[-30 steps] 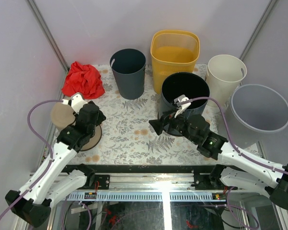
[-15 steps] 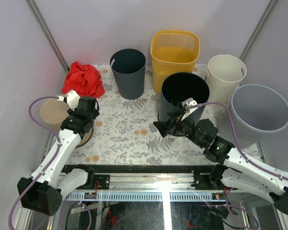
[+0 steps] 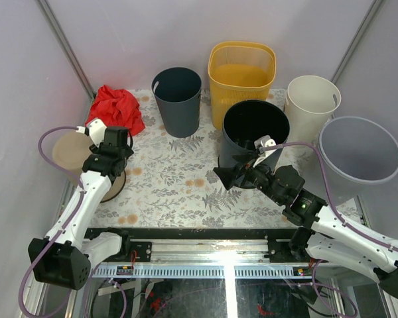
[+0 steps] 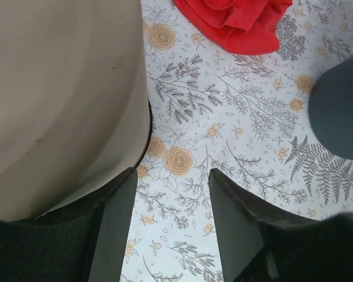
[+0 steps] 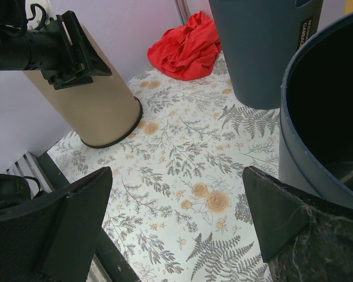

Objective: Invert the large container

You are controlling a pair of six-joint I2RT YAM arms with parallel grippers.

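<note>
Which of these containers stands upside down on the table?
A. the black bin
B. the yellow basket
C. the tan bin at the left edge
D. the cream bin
C: the tan bin has its wide rim down on the table, and the top view shows its closed bottom facing up.

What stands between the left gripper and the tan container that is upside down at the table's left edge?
Nothing visible does. The open left gripper is right beside the tan container, whose wall lies just outside one finger; only tablecloth shows between the fingers.
</note>
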